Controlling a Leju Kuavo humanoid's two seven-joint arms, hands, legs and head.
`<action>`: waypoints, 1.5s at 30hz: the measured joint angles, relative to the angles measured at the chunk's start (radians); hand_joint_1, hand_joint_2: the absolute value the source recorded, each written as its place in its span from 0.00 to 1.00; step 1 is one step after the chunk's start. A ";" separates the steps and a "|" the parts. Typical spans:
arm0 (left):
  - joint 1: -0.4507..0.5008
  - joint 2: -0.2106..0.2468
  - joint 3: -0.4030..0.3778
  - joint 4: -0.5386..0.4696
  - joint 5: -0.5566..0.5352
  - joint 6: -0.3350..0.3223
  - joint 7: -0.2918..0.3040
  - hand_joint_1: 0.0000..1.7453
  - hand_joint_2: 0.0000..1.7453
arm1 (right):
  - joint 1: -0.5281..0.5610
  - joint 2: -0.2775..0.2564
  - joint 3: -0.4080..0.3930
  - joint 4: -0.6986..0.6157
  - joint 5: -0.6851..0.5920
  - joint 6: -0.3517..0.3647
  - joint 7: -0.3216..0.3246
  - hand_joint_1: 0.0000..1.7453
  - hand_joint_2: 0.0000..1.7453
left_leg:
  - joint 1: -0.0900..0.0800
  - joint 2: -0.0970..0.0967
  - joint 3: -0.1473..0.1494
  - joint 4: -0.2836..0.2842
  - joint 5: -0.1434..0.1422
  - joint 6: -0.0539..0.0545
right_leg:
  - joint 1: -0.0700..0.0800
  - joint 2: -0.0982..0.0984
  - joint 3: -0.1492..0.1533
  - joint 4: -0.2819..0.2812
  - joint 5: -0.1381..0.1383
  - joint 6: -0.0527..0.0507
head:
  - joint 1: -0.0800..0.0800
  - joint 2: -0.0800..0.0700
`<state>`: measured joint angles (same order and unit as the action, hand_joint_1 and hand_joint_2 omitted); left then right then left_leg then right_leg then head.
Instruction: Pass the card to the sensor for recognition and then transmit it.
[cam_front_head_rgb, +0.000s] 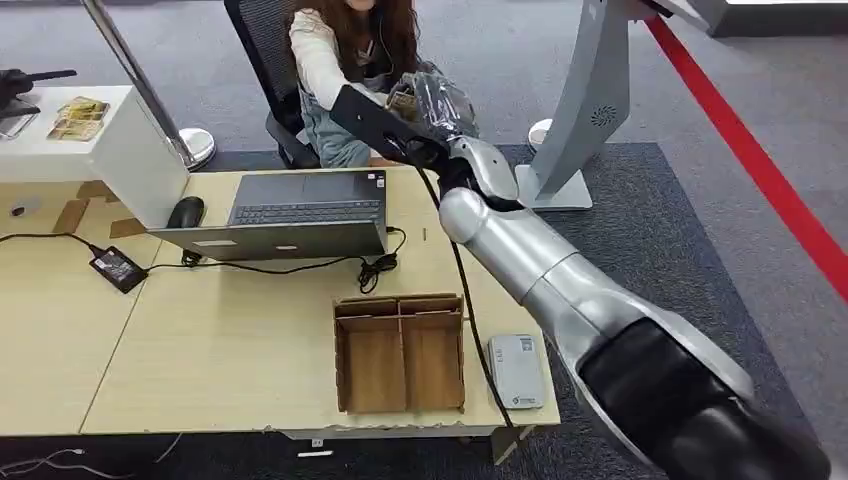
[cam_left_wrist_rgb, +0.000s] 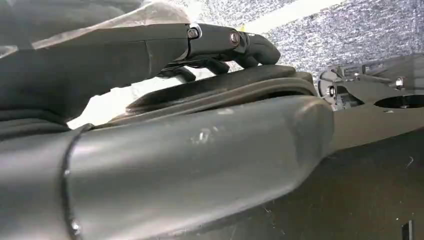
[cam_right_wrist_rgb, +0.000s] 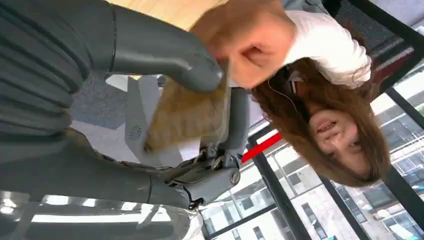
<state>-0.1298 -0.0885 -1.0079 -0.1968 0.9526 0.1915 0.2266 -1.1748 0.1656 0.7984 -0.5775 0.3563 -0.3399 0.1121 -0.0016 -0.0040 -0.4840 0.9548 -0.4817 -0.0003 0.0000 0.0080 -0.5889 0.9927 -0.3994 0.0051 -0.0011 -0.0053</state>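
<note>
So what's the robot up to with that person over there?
The robot's right hand is stretched across the desk, holding a tan card out to a seated person. The person's hand is on the card's edge, so a handover looks under way. A laptop sits open on the desk.

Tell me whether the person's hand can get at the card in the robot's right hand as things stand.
Probably yes. The right hand holds the card out toward the seated person, whose hand is already at the card's edge with nothing between them.

Card (cam_right_wrist_rgb: 187, 115) between right hand (cam_right_wrist_rgb: 200, 100) and person's hand (cam_right_wrist_rgb: 245, 42).
</note>
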 joint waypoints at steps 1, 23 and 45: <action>0.000 0.000 0.000 0.000 0.002 0.000 0.001 0.00 0.00 | 0.000 0.003 0.000 0.002 -0.004 -0.002 -0.008 0.00 0.00 | 0.000 0.000 0.000 0.000 -0.001 -0.001 | 0.000 0.001 0.000 0.000 0.000 0.000 | 0.000 0.000; 0.007 -0.008 0.045 0.007 0.094 0.013 -0.021 0.00 0.00 | 0.428 -0.385 -0.041 -0.705 0.133 0.134 0.246 0.00 1.00 | -0.004 0.003 0.008 0.001 -0.004 0.001 | 0.000 0.004 0.005 -0.002 -0.001 0.001 | -0.001 0.000; 0.007 0.032 0.072 0.007 0.130 -0.038 -0.014 0.00 0.00 | 0.751 -0.494 -0.074 -1.067 0.172 0.139 0.264 0.00 1.00 | -0.002 0.002 0.005 0.000 -0.003 0.001 | 0.000 0.003 0.005 -0.002 -0.001 0.001 | 0.000 0.000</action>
<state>-0.1232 -0.0561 -0.9354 -0.1896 1.0830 0.1534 0.2125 -0.4238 -0.3281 0.7240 -1.6446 0.5283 -0.2007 0.3758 -0.0041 -0.0018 -0.4794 0.9549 -0.4852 0.0006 0.0003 0.0109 -0.5835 0.9907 -0.4005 0.0065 -0.0008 -0.0053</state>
